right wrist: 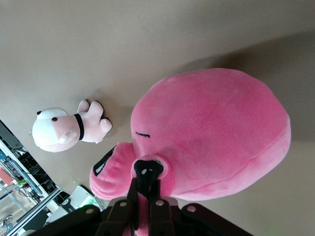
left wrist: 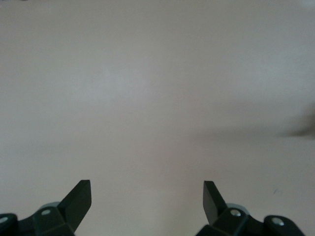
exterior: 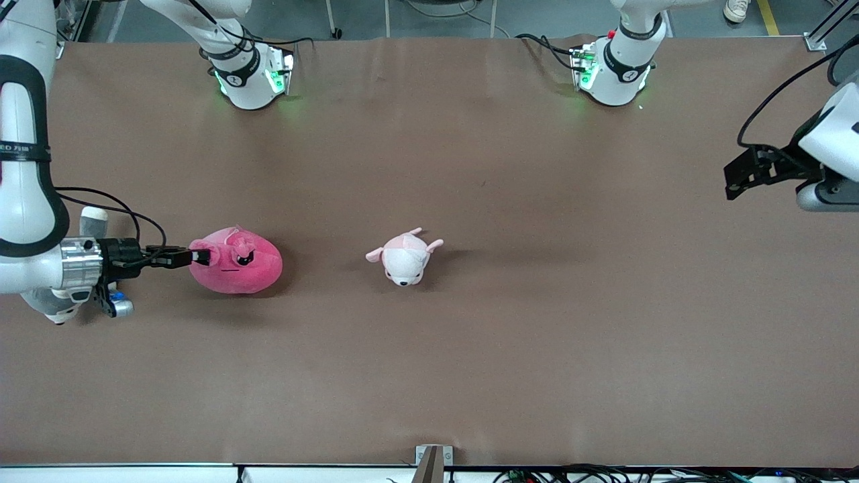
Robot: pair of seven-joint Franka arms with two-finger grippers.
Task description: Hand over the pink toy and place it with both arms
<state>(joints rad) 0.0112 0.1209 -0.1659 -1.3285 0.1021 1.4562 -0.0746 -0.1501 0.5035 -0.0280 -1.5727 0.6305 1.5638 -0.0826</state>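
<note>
While pinched at its ear, pink toy [exterior: 236,261] in right end effector [exterior: 198,255]

The right arm comes in well above the counter from its end, wrist tilted halfway down, and its claw [exterior: 200,256] is pinched tight on the pink toy [exterior: 236,263] — fingers nearly touching (the right wrist view shows plush squeezed between them). The left arm waits raised over its own end, its claw [exterior: 733,180] spread wide — fingers [left wrist: 78,199] well apart.
</note>
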